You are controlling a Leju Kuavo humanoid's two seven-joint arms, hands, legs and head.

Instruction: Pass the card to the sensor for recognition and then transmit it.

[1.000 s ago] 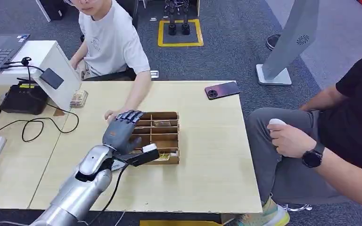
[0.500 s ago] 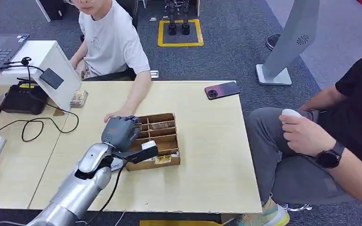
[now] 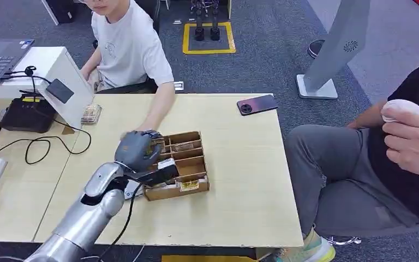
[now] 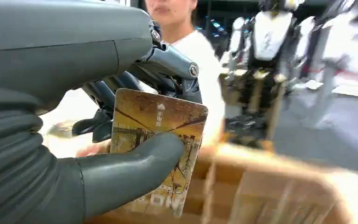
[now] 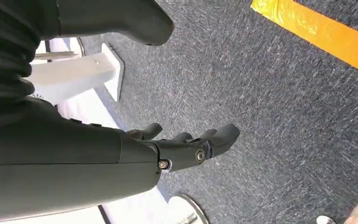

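My left hand [image 3: 136, 152] hovers over the left end of the cardboard divider box [image 3: 193, 164] on the table. In the left wrist view the thumb and fingers pinch a brown picture card [image 4: 156, 140], held upright above the box compartments. The sensor, a small black pad [image 3: 60, 90] on a slanted white stand, sits at the table's far left. My right hand [image 5: 186, 144] hangs over grey carpet with fingers straight and nothing in it.
A person in a white shirt sits behind the table with a hand [image 3: 128, 132] beside my left hand. A seated person's hand [image 3: 412, 136] holds a white object at the right. A phone [image 3: 257, 104], black device [image 3: 27, 114] and cables lie on the table.
My left hand curled its fingers and stayed over the box's left end, with the card in its grip. The box shifted slightly. The person at right raised a hand.
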